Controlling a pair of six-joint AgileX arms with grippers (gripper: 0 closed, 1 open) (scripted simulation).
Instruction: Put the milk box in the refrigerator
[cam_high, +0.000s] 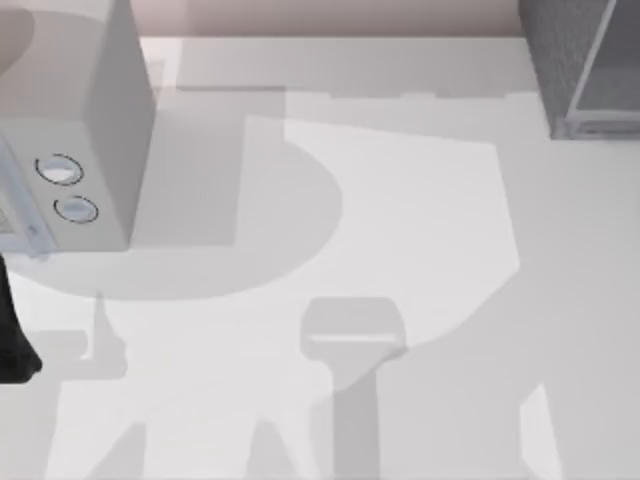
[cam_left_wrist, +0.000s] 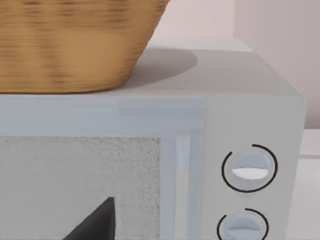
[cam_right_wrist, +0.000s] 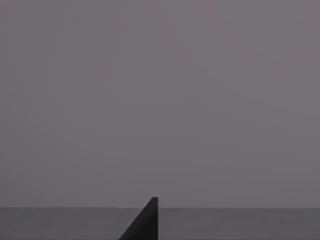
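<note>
A dark grey refrigerator (cam_high: 560, 60) is sitting at the tabletop's (cam_high: 420, 250) far right corner, the left arm (cam_high: 15, 340) is facing a two-dial box (cam_left_wrist: 250, 150) at left, jaw state cannot be told, so locating the milk carton should come first.

Cut-offs & unclear bits

Dark grey speckled refrigerator (cam_high: 585, 60) cropped at top view's top-right corner; pale grey two-dial box (cam_high: 85, 130) cropped at left edge. Woven tan basket (cam_left_wrist: 75, 45) on it, top cut off. Left arm mostly off-frame. Right wrist view dark.
</note>
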